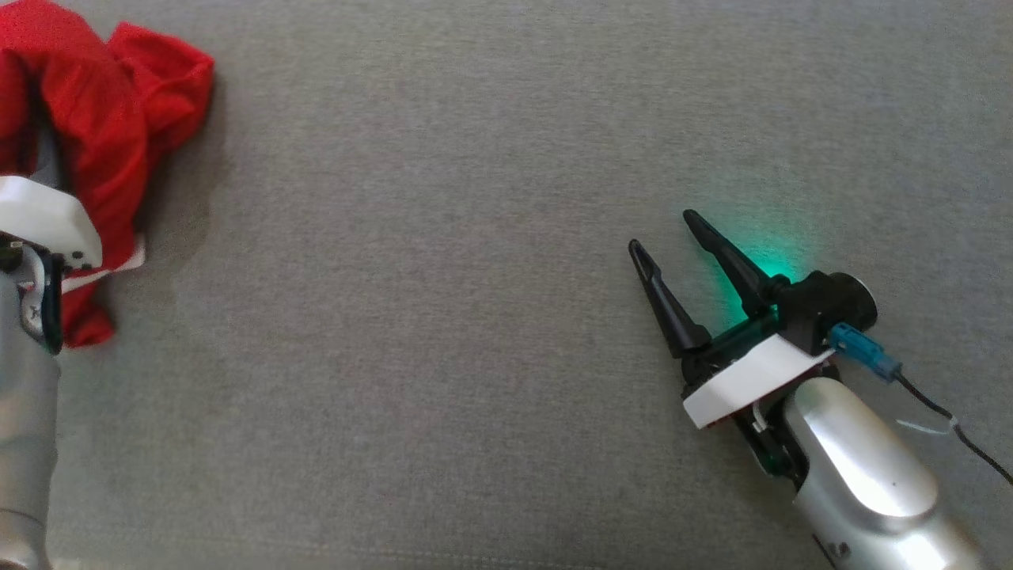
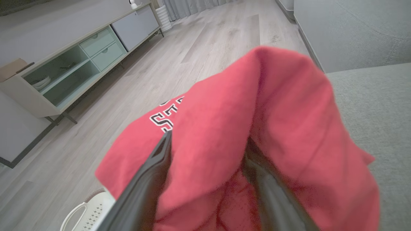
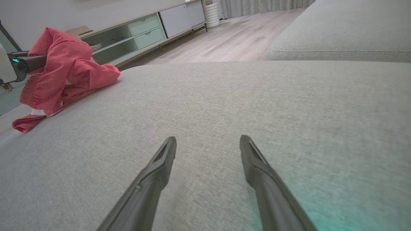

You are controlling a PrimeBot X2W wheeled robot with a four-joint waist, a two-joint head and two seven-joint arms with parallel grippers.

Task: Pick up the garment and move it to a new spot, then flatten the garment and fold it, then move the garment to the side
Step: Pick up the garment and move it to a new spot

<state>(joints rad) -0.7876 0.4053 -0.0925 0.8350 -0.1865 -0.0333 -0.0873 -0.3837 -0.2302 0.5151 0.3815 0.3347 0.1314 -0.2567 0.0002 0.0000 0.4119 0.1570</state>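
One red shirt bunched at the sofa's left edge | left gripper spread wide, shirt draped over both fingers | right gripper wide, empty

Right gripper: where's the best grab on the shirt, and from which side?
Probably take the shirt by its loose fold lying on the cushion. It juts towards the right gripper, clear of the left fingers. Come in low from the right.

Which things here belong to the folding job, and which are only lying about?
Job: red garment, draped on open left fingers; open right fingers; grey sofa cushion.
Lying about: shelf cabinet; white basket.
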